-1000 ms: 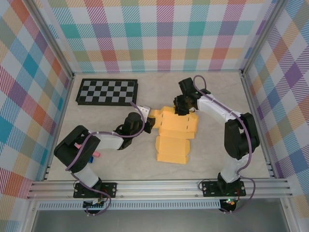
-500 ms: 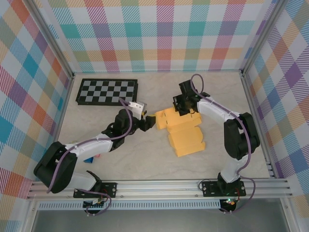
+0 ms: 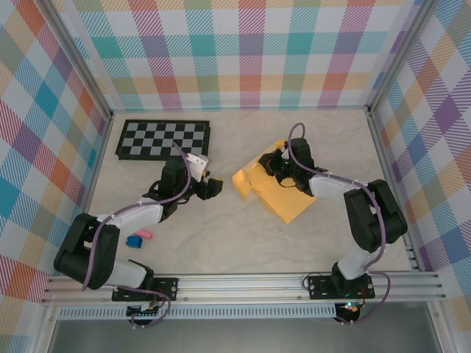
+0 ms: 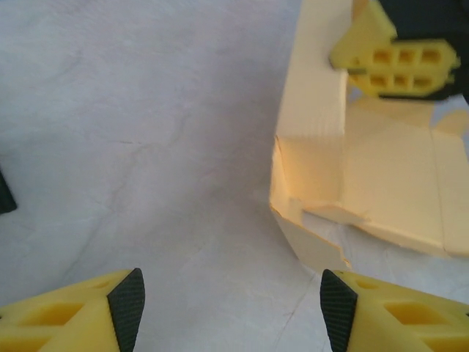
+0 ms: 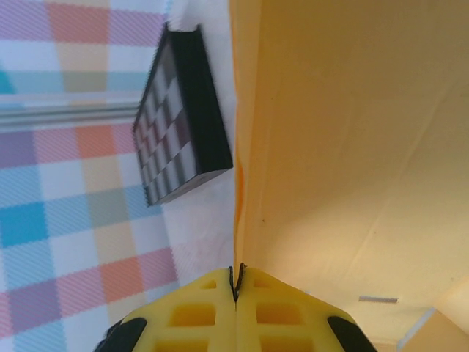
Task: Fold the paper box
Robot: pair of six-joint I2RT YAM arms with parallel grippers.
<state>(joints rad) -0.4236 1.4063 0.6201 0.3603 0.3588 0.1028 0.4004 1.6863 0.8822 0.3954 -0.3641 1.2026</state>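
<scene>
Top external: yellow-orange thin cardboard paper box (image 3: 283, 195) lies mid-table (image 3: 221, 235), judged approx. half folded: some walls raised, flaps not yet closed. Its edge is pinched by the closed right gripper (image 5: 236, 282); left gripper (image 4: 231, 312) is spread wide, empty, just beside.

Paper box (image 3: 283, 202) right of checkerboard (image 3: 163, 140)

The floor of the cell is a pale, marbled beige table (image 3: 221, 243), evenly lit with only soft shadows. Three walls (image 3: 243, 51) close it in (back, left and right), all printed in a pastel plaid of teal, orange, pink and purple. Silver aluminium posts (image 3: 77, 59) run up the back corners, and a ribbed rail (image 3: 243, 283) spans the near edge. A black-and-grey checkerboard (image 3: 163, 140) lies flat at the back left.
</scene>
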